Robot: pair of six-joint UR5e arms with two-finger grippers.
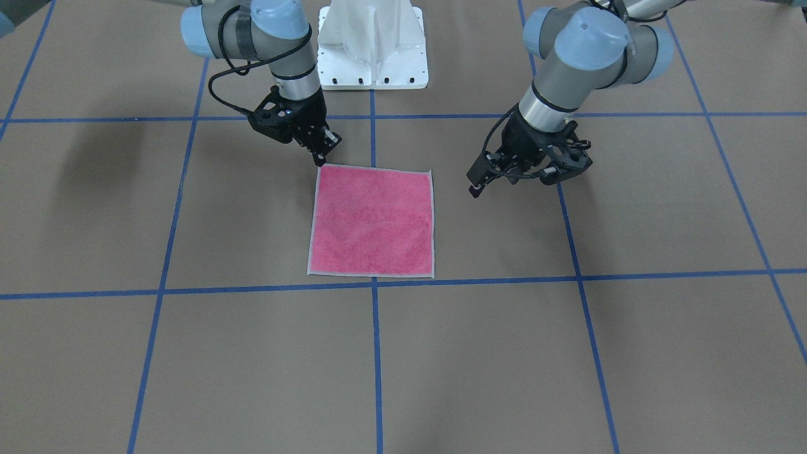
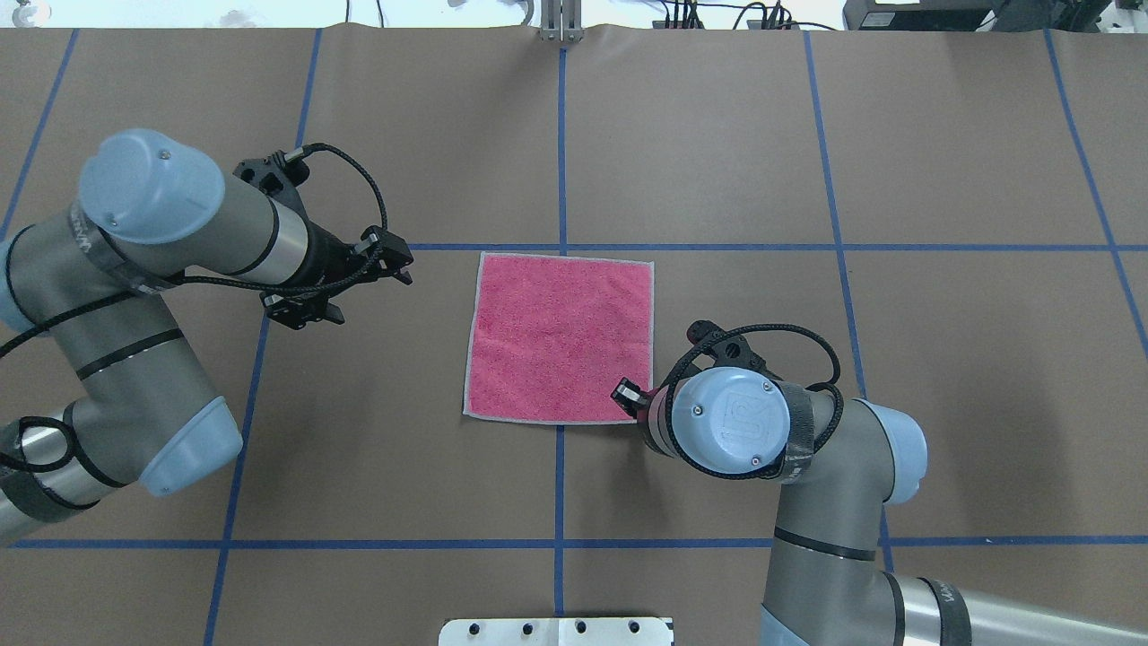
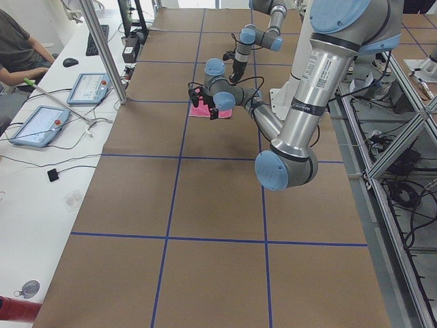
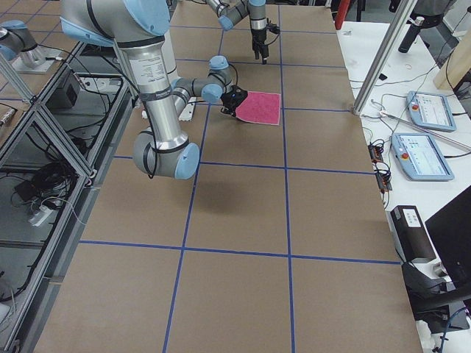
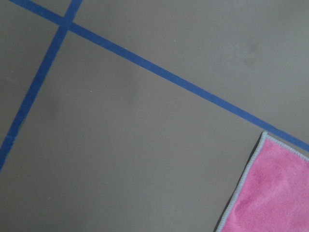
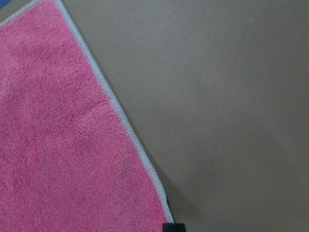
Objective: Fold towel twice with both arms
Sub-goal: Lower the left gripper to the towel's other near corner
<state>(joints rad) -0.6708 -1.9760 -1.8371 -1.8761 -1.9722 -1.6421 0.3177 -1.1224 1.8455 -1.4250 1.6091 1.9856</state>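
Observation:
The towel [image 1: 372,221] [image 2: 560,336] lies flat and unfolded on the brown table, pink face up, its light grey edge showing all round. My right gripper [image 1: 325,151] [image 2: 630,397] hovers low over the towel's corner nearest the robot on my right side, and is shut. A black fingertip [image 6: 167,227] sits just past that corner of the towel [image 6: 63,145]. My left gripper [image 1: 474,184] [image 2: 405,267] is off the cloth, a short way to its left, and looks open and empty. In the left wrist view only a corner of the towel [image 5: 275,193] shows.
Blue tape lines [image 2: 561,144] divide the table into squares. The white pedestal base [image 1: 372,50] stands behind the towel. A side desk with tablets [image 3: 41,123] and a metal post [image 3: 102,48] runs along the far edge, with a seated person [image 3: 17,41] there.

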